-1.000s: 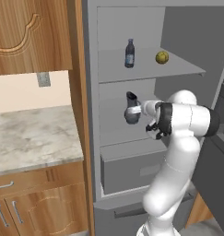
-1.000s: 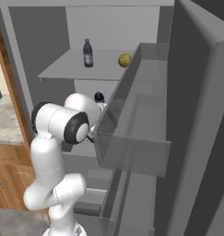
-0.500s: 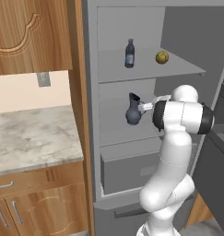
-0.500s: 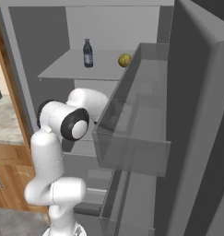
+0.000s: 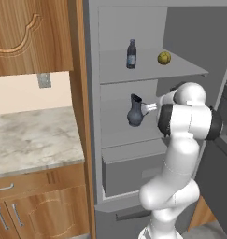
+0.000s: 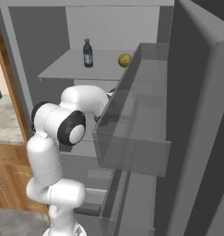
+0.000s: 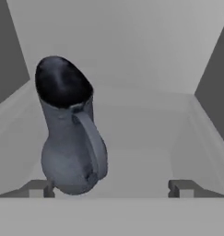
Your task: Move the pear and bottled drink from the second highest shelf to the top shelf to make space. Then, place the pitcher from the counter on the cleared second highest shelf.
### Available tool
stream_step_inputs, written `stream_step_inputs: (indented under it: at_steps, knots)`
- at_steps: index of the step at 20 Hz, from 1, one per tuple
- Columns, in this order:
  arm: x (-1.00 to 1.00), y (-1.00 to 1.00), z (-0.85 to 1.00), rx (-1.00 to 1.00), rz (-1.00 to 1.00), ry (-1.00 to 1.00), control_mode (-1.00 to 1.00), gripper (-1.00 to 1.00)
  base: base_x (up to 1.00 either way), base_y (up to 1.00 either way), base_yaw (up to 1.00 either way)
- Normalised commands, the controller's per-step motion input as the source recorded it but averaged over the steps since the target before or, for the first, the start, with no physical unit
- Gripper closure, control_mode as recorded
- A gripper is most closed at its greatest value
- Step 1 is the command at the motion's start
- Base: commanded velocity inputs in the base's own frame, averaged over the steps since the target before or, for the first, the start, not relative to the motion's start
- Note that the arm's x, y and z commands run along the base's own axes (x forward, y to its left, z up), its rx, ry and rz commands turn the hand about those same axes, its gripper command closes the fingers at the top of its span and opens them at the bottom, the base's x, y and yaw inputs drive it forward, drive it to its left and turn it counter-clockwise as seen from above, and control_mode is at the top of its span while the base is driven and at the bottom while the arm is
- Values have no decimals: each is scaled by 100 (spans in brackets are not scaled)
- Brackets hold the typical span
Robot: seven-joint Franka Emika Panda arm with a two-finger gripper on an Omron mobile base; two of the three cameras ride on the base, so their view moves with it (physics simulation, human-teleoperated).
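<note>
- Since a second ago the gripper (image 7: 111, 186) has let go of the pitcher (image 7: 71, 133) and drawn back a little; its jaws now stand wide apart and empty, the finger tips (image 7: 37, 188) low at either side of the hand view.
- Nearest the hand, the pitcher stands upright on the second highest shelf (image 5: 133, 133), handle turned toward the gripper, which suggests it was set down by that handle side and left free.
- Farther up, the bottled drink (image 5: 131, 54) and the pear (image 5: 164, 58) sit well apart on the top shelf (image 5: 189, 70), so the lower shelf was cleared for the jug; the task looks essentially finished.
- From the left base view the pitcher shows plainly beside the wrist, with the counter (image 5: 35, 140) off to the left.
- From the right base view the open door's bin (image 6: 132, 120) and the arm hide the pitcher, though bottle and pear show above.
</note>
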Motion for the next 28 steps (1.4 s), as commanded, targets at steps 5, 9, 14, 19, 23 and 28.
stream_step_inputs:
  at_steps: [5,9,14,19,23,28]
  knots:
    - [-34,21,-27,-7,0,20,-100,-100,0,0,0]
    - [-35,9,-1,-2,0,12,-100,-100,0,0,0]
    - [-31,0,14,0,0,9,-100,-100,0,0,0]
    - [-34,17,18,0,0,10,-100,-100,0,0,0]
    - [-29,37,12,1,0,8,-100,-100,0,0,0]
    - [-44,37,21,6,0,4,-100,-100,0,0,0]
